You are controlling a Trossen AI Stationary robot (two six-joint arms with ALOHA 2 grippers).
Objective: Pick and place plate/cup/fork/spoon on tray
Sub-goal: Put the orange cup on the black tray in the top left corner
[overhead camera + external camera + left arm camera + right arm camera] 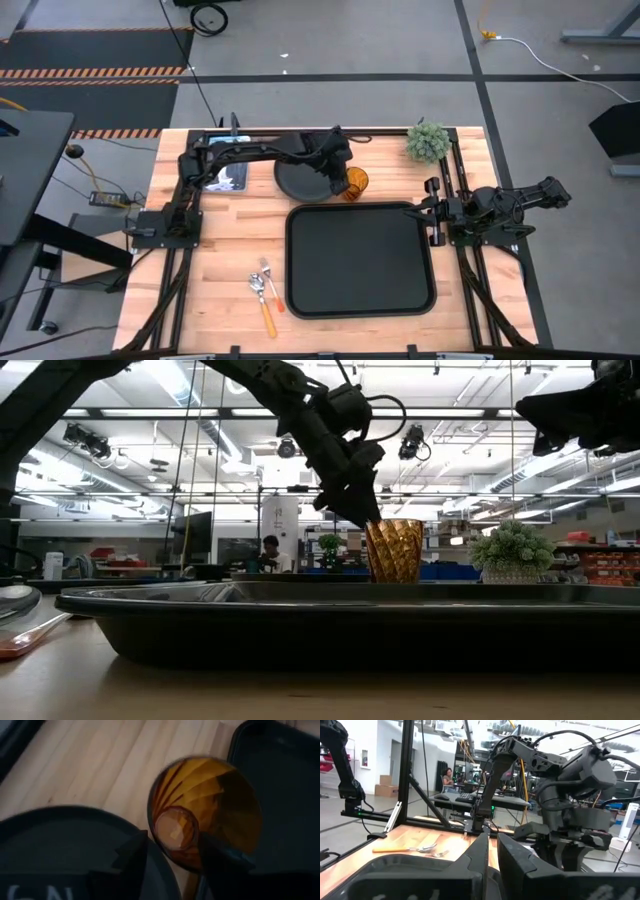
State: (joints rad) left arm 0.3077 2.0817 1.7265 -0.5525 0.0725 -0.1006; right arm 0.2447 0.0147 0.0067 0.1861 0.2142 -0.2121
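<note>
The amber cup (356,183) stands upright on the table between the black plate (298,180) and the tray's (360,258) far edge. My left gripper (343,180) is open above it, pointing down. In the left wrist view one finger (132,855) is outside the cup's (210,805) rim on the plate (60,835) side, and the other finger (222,852) reaches inside. The fork (272,288) and spoon (262,305) lie on the table left of the tray. My right gripper (430,212) is shut and empty at the tray's right edge. My left gripper has the cup's wall on the plate side (152,827) between its fingers, one finger inside and one outside, coming from above. A gap shows between the fingers, and I cannot tell whether either touches the glass. The cup stands upright (393,550).
A small potted plant (428,142) stands at the far right of the table. A flat screen-like device (228,175) lies at the far left under the left arm. The tray's inside (395,875) is bare. A person sits in the room beyond the table (270,550).
</note>
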